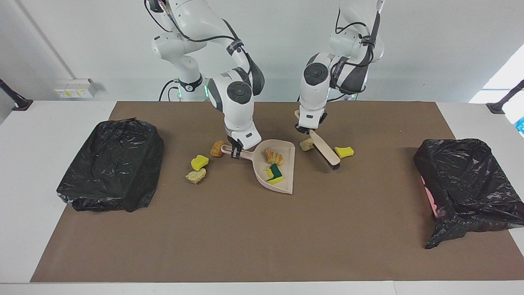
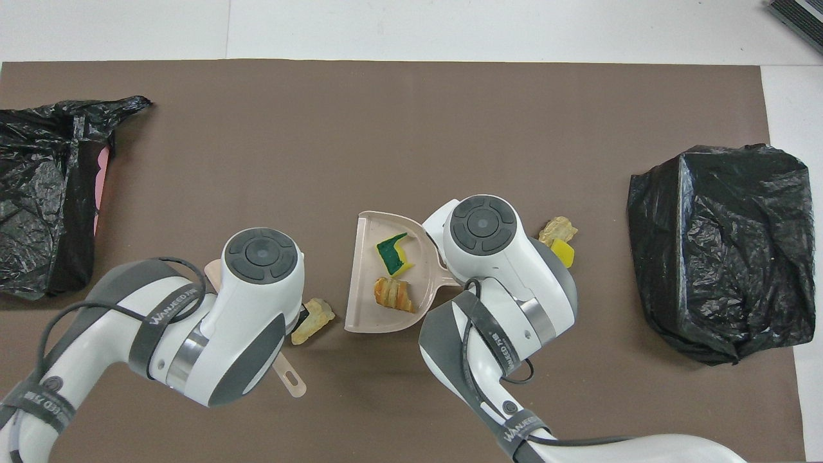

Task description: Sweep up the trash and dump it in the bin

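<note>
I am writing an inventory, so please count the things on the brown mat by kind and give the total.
Yellow sponge pieces: 3
Tan bread-like lumps: 4
Dustpan: 1
Brush: 1
Black bin bags: 2
Total: 11

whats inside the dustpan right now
Two bits of trash lie in the dustpan: a green-faced sponge piece and a bread-like lump. Nothing in the pan looks covered.
</note>
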Controlling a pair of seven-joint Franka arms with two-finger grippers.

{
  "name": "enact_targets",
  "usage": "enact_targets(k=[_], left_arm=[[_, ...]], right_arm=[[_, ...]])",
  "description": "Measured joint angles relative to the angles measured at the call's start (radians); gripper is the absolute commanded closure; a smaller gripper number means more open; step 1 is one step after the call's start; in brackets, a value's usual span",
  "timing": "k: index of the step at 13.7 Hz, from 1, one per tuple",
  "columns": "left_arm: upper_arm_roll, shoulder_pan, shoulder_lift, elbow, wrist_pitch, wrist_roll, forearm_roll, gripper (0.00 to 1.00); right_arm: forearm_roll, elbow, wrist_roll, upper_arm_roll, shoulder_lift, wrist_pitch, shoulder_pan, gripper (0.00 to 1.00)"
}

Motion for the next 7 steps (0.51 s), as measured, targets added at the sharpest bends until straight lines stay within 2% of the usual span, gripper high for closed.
enact_targets(k=[3, 7], left_arm=[[0.002, 0.047, -0.031, -0.08, 0.009, 0.084, 0.001, 1.0], [-0.001, 0.061, -0.137, -0.278, 0.185, 0.184, 0.001, 1.0]], right_arm=[[0.0, 0.013, 0.0, -0.002, 0.0, -0.037, -0.001, 1.0], [0.0, 0.011, 0.035, 0.0, -0.002, -0.051, 0.005, 1.0]])
